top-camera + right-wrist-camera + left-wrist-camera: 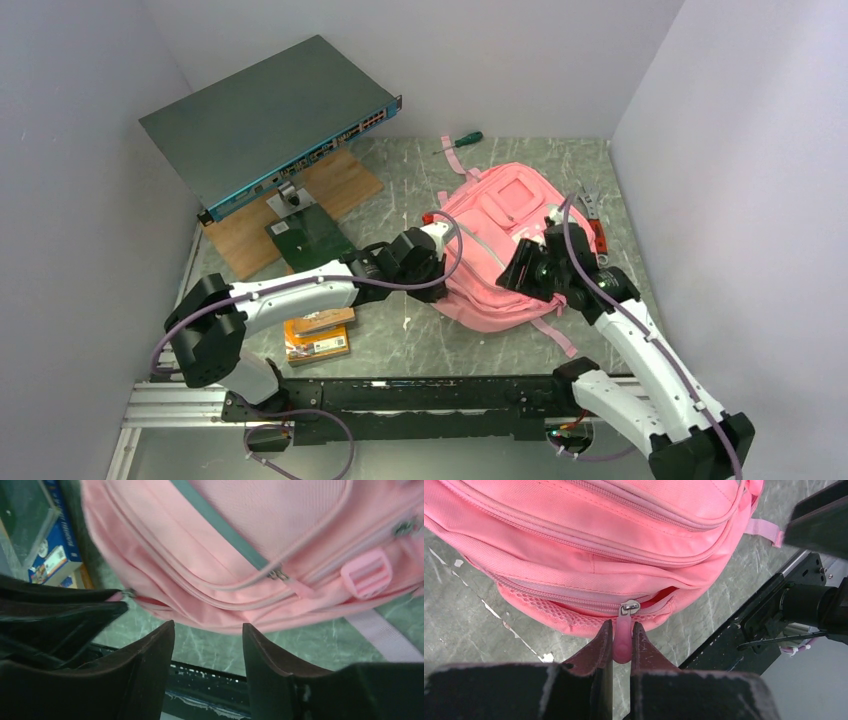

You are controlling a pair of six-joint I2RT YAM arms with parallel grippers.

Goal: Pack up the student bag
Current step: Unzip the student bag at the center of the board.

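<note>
The pink student bag (500,240) lies flat on the marbled table, front pockets up. It fills the top of the left wrist view (589,540) and the right wrist view (240,545). My left gripper (623,630) is shut on the pink zipper pull (623,642) of the bag's side zip, whose metal slider (629,608) sits just beyond the fingertips. In the top view the left gripper (432,262) is at the bag's left edge. My right gripper (207,630) is open and empty, hovering over the bag's near edge (525,272).
A network switch (265,125) leans on a wooden board (300,205) at the back left. Boxed books (318,338) lie by the left arm. A screwdriver (460,141) lies behind the bag, a wrench (592,215) to its right. A black rail (400,395) runs along the near edge.
</note>
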